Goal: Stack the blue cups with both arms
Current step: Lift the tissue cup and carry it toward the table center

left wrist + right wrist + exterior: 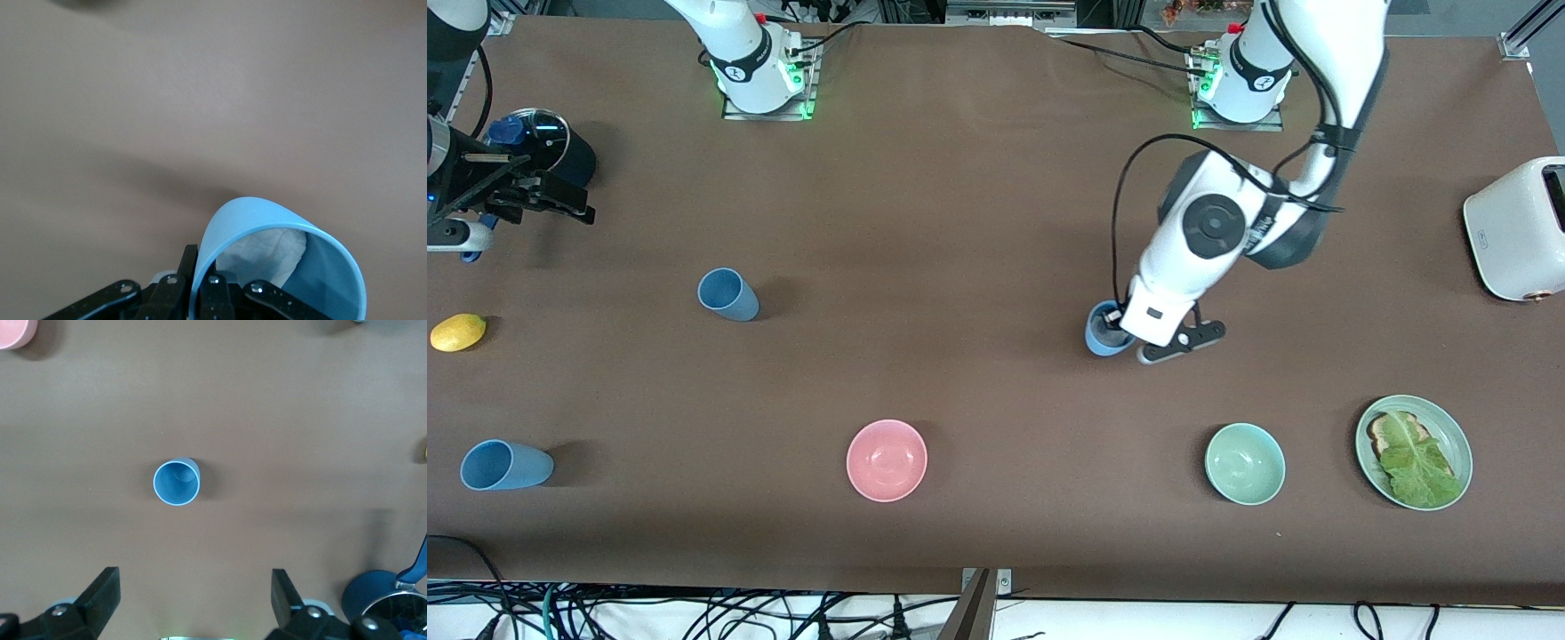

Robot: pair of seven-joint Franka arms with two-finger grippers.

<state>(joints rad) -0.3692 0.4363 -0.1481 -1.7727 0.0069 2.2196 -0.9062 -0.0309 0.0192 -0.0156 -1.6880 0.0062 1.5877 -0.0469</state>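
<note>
I count three blue cups: my left gripper [1129, 342] pinches one cup's [1104, 329] rim between its fingers, while my right gripper [193, 597] waits spread above a second cup [176, 482], a third cup [505, 465] lying apart.

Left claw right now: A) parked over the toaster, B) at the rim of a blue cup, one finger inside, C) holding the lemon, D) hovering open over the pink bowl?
B: the left claw sits at the blue cup, and the left wrist view shows its fingers straddling the cup's rim.

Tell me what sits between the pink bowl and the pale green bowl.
Nothing: in the front view the brown table is bare between the pink bowl and the pale green bowl.
</note>
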